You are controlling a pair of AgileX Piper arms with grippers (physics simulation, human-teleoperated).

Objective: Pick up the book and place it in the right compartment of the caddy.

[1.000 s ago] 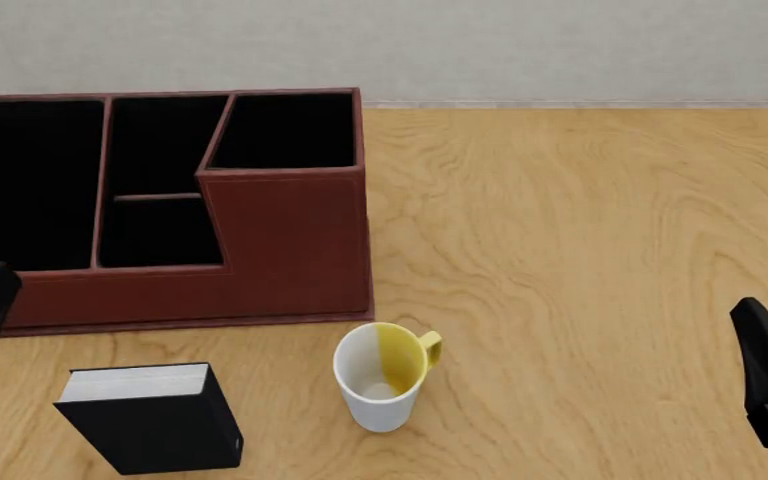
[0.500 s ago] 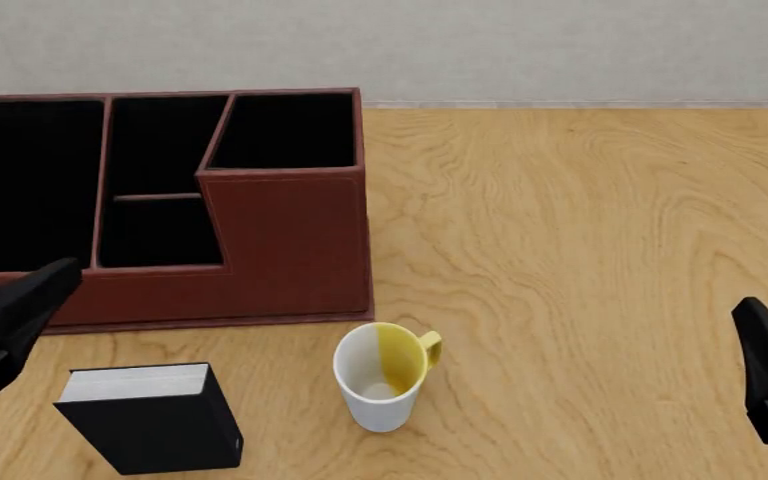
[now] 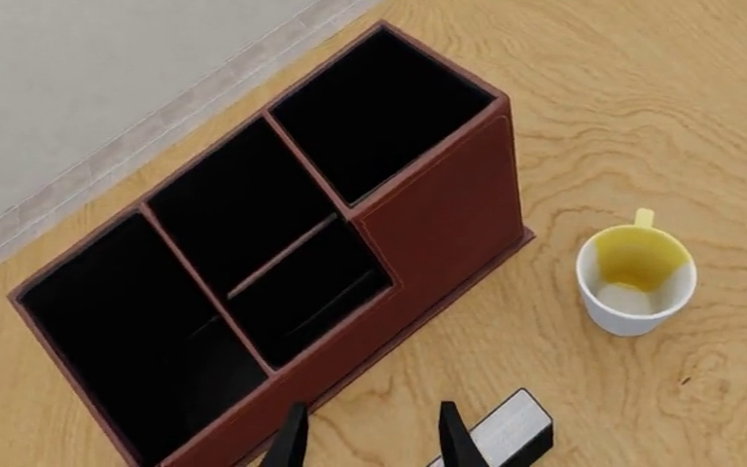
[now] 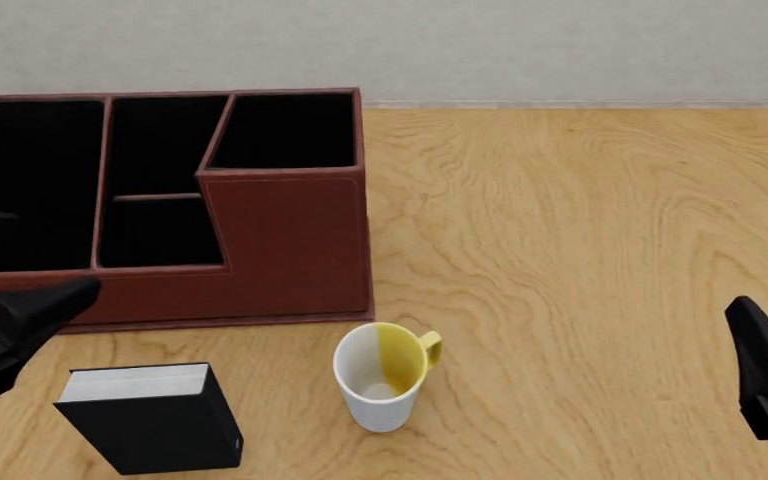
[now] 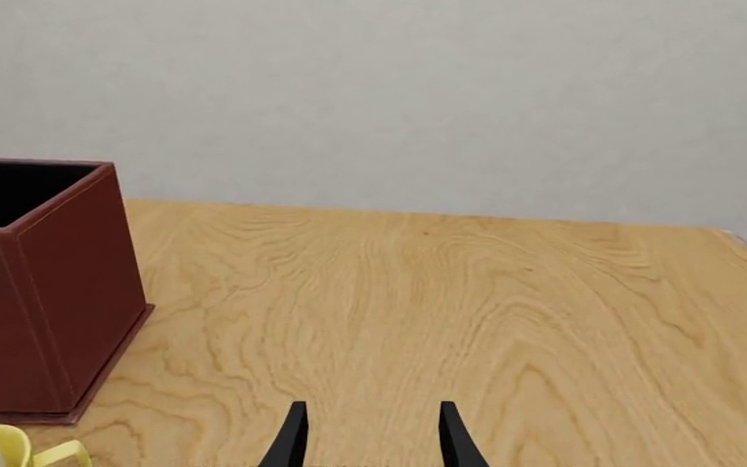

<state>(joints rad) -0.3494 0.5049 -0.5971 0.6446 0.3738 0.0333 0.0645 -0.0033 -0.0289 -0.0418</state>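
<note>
The left gripper (image 4: 17,322) hovers parted and empty just left of the book (image 4: 155,415). The right gripper (image 5: 366,433) is likewise apart, holding nothing.

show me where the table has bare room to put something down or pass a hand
Widest bare patch: the wooden table right of the reddish-brown leather-look caddy and white-and-yellow mug, out to the right gripper. Crowded: the near-left, where the thick black hardcover book, mug and left gripper sit before the caddy's front wall, narrow gaps between.
</note>
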